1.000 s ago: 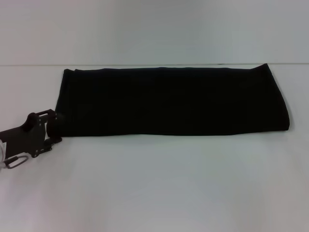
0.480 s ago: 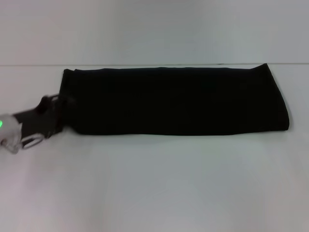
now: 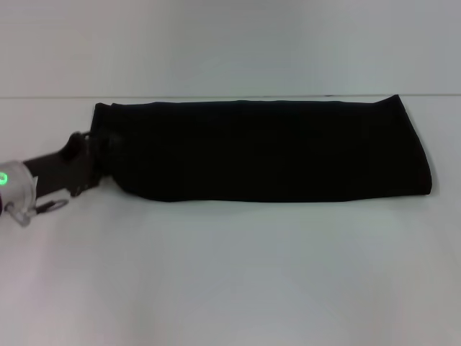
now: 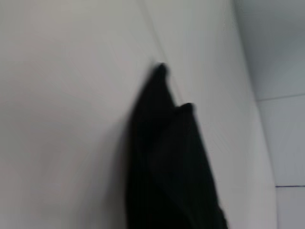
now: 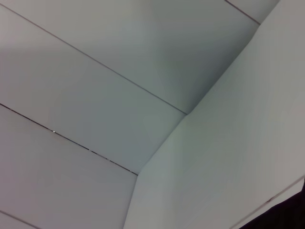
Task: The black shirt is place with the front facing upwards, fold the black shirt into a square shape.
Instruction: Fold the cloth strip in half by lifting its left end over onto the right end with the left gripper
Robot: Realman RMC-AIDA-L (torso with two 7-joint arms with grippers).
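Left claw (image 3: 99, 155) at black shirt's (image 3: 266, 151) left end, grip unclear — white table (image 3: 230, 274), pale panelled wall (image 5: 95, 86).

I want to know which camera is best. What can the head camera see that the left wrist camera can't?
Only the head view shows the whole black shirt as a long folded strip, with the left gripper at its left end. Only the left wrist view shows that end close up, with two cloth corners poking out. Both show the shirt lying on the white table. The right gripper appears in neither.
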